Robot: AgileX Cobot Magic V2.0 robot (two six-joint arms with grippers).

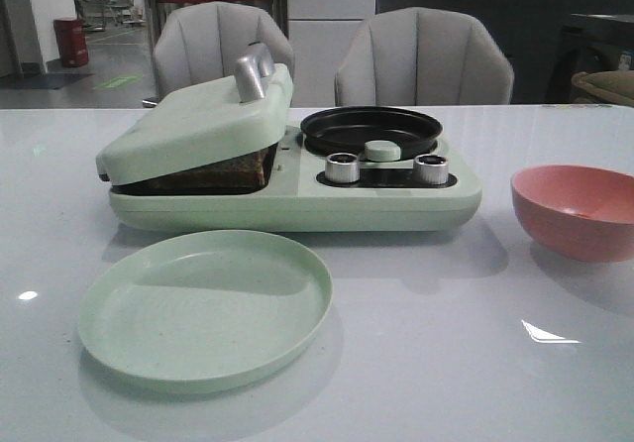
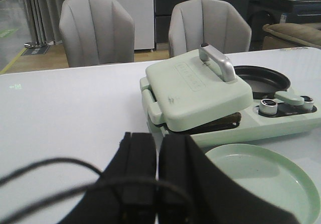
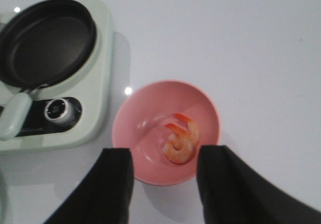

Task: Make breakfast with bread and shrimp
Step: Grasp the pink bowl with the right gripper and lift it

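**noob_chef:** where's the food at right now?

**me:** The shrimp [image 3: 181, 142] is curled up in the bottom of the pink bowl [image 3: 165, 132], ahead of my right gripper [image 3: 164, 184]. Its fingers are spread wide with nothing between them, 1 finger pointing toward each side of the bowl's near rim. The bread [image 1: 226, 172] is already in the sandwich press [image 1: 198, 130]. All I can see is a dark crust edge poking out under the tilted lid, which isn't fully down. I can't tell if that's 1 slice or 2.

**noob_chef:** and the other arm?

**me:** My left gripper [image 2: 157, 176] has its fingers pressed together, holding nothing, parked well above the table. From there the press is straight ahead and the green plate [image 2: 266, 184] is just off to its side, bare. Out beyond my right gripper, past the bowl, sits the black frying pan [image 3: 47, 40] on the same appliance, with a knob [image 3: 59, 110] between the pan and the bowl.

**noob_chef:** what's gonna bite you?

**me:** My guess is the shrimp grab. It's small, looks slick, and sits down in a curved bowl, so the fingers could hit the rim on the way down and shove or tip the bowl. If I close off-center, the shrimp could squirt out sideways. Carrying it to the pan also means passing over that knob and the pan handle [image 3: 14, 117], so it could get dropped there.
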